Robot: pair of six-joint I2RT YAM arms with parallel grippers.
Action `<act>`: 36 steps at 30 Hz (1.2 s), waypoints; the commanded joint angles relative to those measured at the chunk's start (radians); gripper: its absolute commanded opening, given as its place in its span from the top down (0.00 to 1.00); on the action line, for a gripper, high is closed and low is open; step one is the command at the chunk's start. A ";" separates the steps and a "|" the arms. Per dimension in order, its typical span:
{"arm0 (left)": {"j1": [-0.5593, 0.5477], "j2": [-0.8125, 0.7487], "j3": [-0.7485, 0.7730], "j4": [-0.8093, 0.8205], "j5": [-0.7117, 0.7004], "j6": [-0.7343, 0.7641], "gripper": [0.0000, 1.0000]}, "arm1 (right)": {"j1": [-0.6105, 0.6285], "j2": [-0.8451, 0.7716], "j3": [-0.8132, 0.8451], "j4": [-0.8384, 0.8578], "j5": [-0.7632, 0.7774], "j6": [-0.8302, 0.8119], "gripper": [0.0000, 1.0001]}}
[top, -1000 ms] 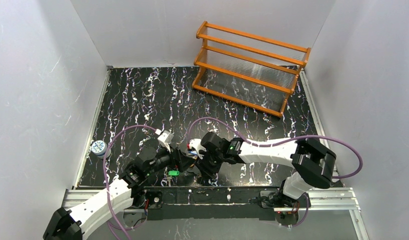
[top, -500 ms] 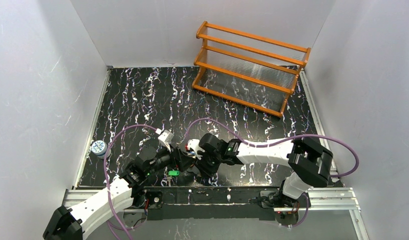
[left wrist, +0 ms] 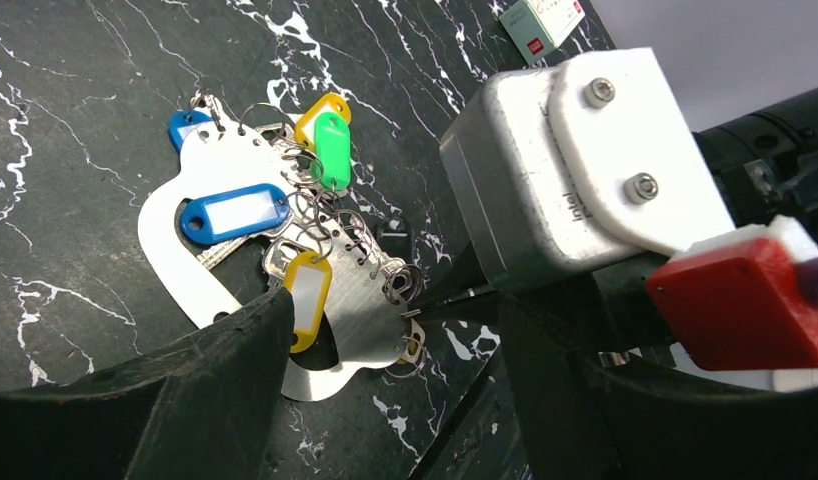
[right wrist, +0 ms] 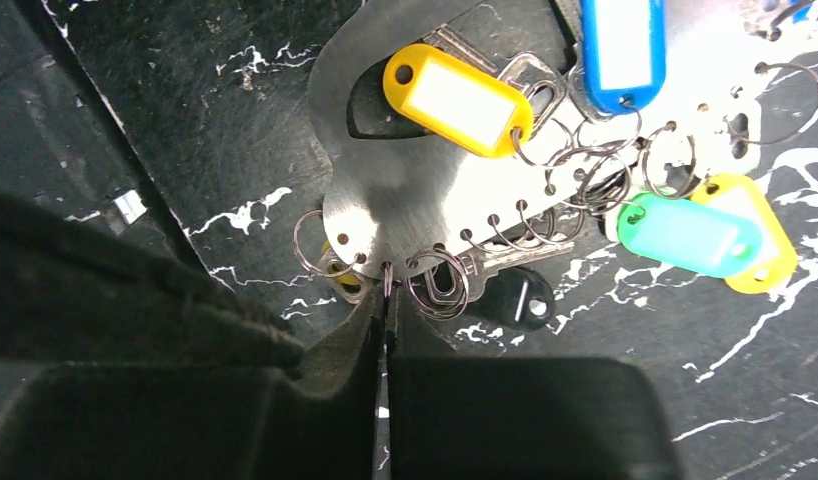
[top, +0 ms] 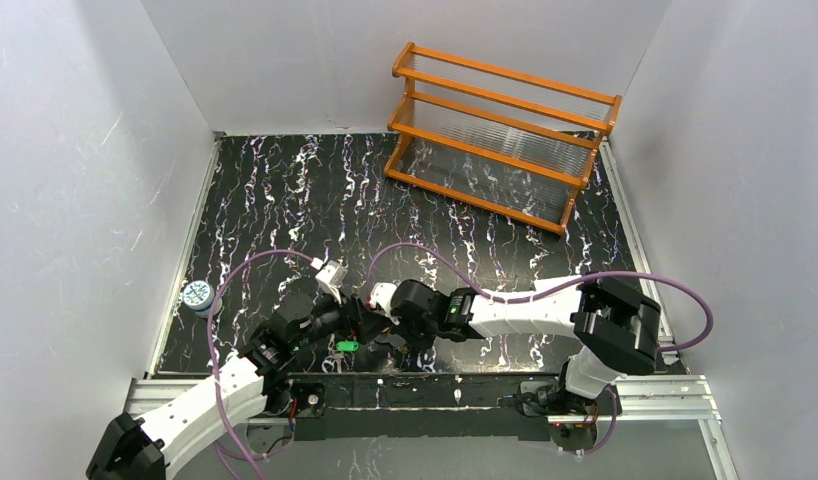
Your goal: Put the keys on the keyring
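Note:
The keyring [left wrist: 360, 300] is a flat pale metal loop with holes along its rim, lying on the dark marbled table. Several keys with plastic heads hang from it on small wire rings: blue [left wrist: 235, 212], green [left wrist: 332, 150] and yellow [left wrist: 307, 298]. In the right wrist view I see the keyring [right wrist: 415, 190], a yellow head [right wrist: 455, 98], a blue head [right wrist: 622, 45], a teal-green head [right wrist: 685, 235] and a dark key [right wrist: 520, 300]. My right gripper [right wrist: 385, 305] is shut on a small split ring [right wrist: 388, 278] at the keyring's edge. My left gripper [left wrist: 385, 400] stands open above the keyring's near end, holding nothing.
An orange wooden rack [top: 500, 135] stands at the back right. A small round blue-white can [top: 196, 295] sits by the left wall. A small white box [left wrist: 540, 22] lies beyond the keys. The two arms [top: 365, 325] crowd together near the table's front edge.
The right arm has shifted a little to the left, and its jaws have closed from partly open onto the small ring. The left arm has not moved.

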 commanded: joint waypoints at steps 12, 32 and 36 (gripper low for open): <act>0.000 -0.083 0.077 -0.116 -0.005 0.083 0.27 | 0.020 -0.191 0.016 0.054 0.103 -0.133 0.99; 0.000 -0.083 0.129 0.128 0.157 0.289 0.44 | -0.267 -0.474 -0.116 0.315 -0.542 -0.283 0.99; 0.001 -0.103 0.101 0.202 0.183 0.326 0.55 | -0.287 -0.489 -0.146 0.352 -0.588 -0.295 0.99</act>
